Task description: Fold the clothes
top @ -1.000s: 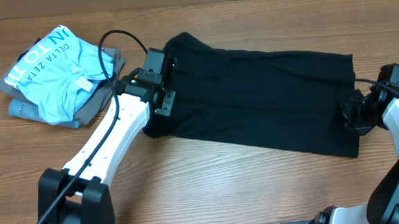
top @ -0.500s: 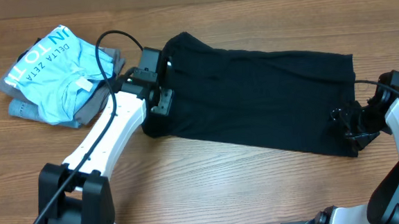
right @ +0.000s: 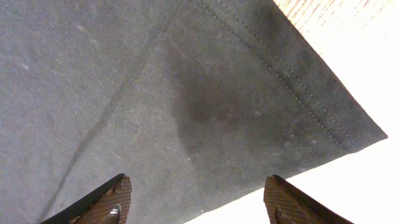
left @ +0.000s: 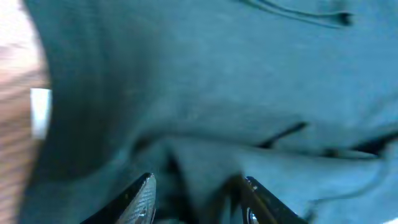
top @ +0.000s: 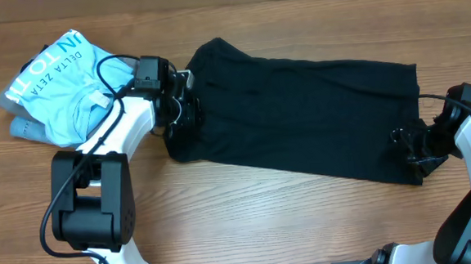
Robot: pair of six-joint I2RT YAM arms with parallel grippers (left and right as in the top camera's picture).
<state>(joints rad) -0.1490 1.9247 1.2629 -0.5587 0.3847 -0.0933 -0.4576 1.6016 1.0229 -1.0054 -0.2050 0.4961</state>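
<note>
A black garment [top: 300, 112] lies spread flat across the middle of the table. My left gripper [top: 183, 112] is at its left end, pressed low into the cloth. In the left wrist view the left gripper [left: 198, 200] has its fingers apart, with a raised fold of the black cloth [left: 205, 99] between them. My right gripper [top: 408, 148] is over the garment's near right corner. In the right wrist view the right gripper [right: 199, 200] is wide open and empty above the hemmed corner [right: 323, 118].
A folded light blue shirt [top: 60, 77] with printed letters lies on a grey garment [top: 114, 123] at the far left. The left arm's black cable [top: 144, 43] loops above them. Bare wood table [top: 274, 220] runs along the front.
The left wrist has swung left and back, so the left gripper now points right into the garment's left end. The right gripper shifted slightly down to the corner, then held.
</note>
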